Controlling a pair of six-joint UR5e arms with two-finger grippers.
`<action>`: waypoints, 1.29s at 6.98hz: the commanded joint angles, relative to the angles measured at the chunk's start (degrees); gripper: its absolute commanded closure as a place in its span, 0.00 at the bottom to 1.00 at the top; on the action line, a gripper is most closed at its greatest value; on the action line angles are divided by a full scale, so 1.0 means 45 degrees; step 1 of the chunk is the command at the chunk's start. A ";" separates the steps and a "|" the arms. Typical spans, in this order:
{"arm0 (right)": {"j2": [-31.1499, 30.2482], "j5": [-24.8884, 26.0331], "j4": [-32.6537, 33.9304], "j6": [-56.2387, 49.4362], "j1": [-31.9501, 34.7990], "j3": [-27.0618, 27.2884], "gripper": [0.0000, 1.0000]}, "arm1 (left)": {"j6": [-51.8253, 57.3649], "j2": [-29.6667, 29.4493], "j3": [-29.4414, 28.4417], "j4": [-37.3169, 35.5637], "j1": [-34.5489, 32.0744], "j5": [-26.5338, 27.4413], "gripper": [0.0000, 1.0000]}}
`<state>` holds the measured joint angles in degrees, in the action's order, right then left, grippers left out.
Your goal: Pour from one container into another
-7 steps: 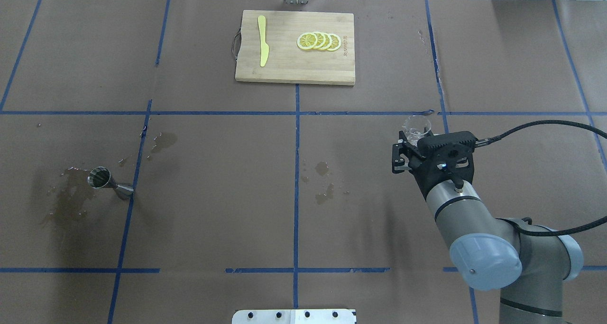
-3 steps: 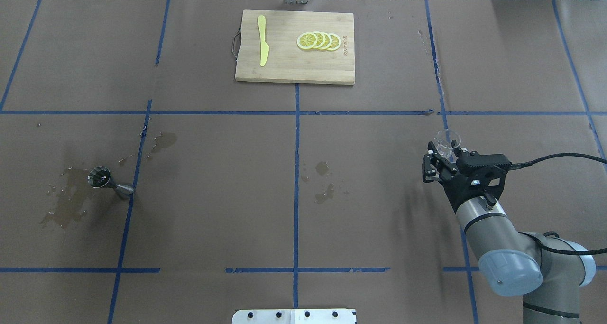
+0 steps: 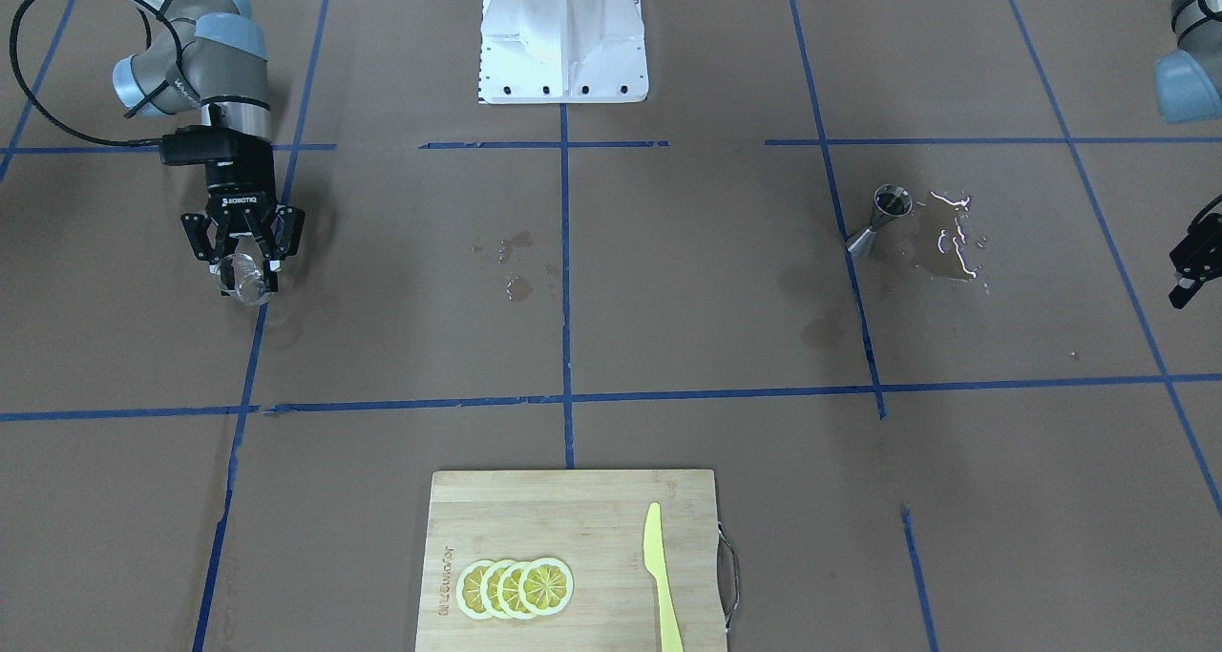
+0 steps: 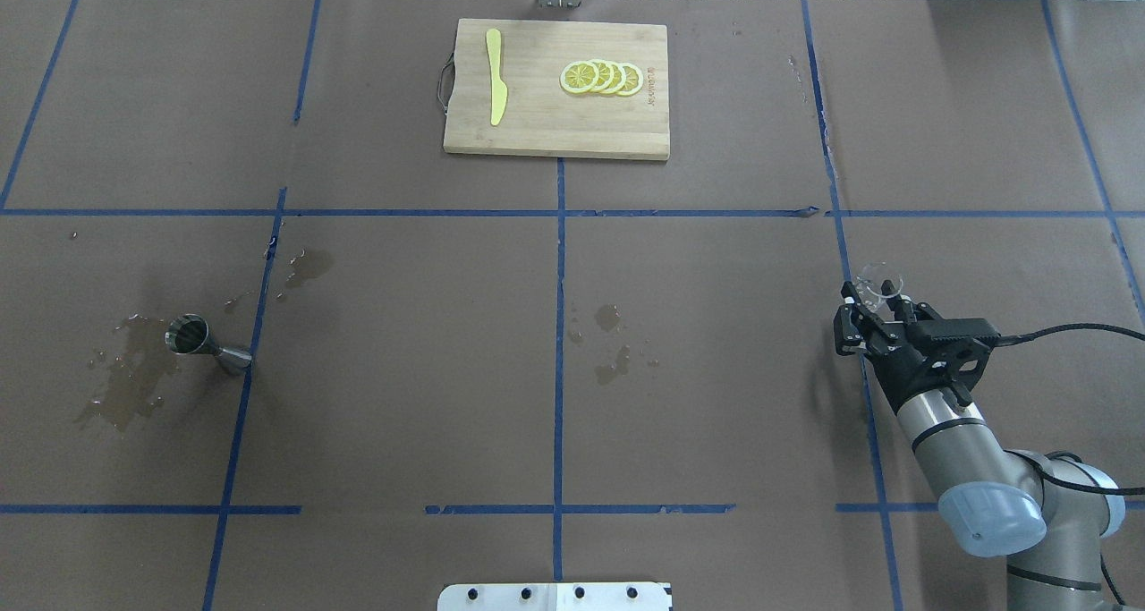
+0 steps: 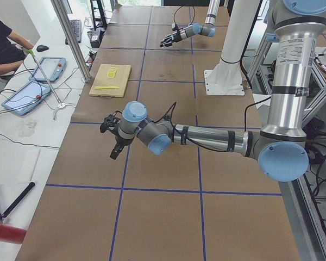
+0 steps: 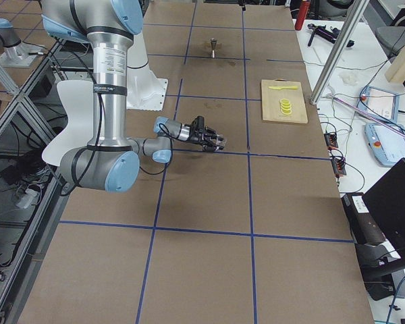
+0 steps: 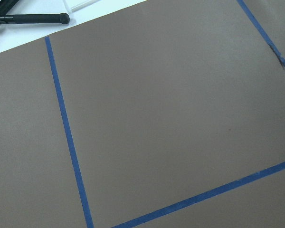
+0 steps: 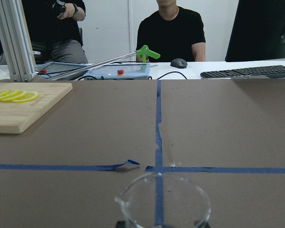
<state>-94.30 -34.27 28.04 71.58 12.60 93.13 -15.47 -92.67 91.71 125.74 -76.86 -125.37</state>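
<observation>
Cup [image 3: 244, 284], gripped by the right claw [image 3: 245, 266] in the front view, is well apart from the upright jigger [image 3: 883, 215] beside a puddle [image 3: 955, 251]. The left claw [image 3: 1191, 268] is cropped, but the left view shows it is open. Overhead, cup and claw are over the counter's [image 4: 402, 280] right side. The right wrist view shows the cup's rim, lip leftward.
</observation>
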 commanded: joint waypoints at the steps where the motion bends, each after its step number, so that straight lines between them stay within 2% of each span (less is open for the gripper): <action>1: -0.0275 0.0115 -0.0119 0.0070 -0.0142 -0.0283 0.94 | -0.0058 -0.0013 0.0012 0.0008 -0.0009 -0.0011 0.00; 6: -0.0275 0.0135 -0.0138 0.0090 -0.0748 -0.0265 0.86 | -0.0117 -0.0013 0.0031 0.0008 -0.0028 -0.0011 0.00; 8: -0.0431 0.0485 -0.0138 0.0090 -0.1002 -0.0265 0.78 | -0.0136 0.0006 0.0070 0.0008 -0.0028 -0.0011 0.00; 9: -0.0625 0.0583 -0.0138 0.0090 -0.1003 -0.0246 0.78 | -0.0156 0.0007 0.0148 0.0008 -0.0028 -0.0011 0.00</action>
<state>-96.30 -32.25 27.42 71.98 8.26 91.95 -16.08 -92.67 92.06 125.77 -76.99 -125.42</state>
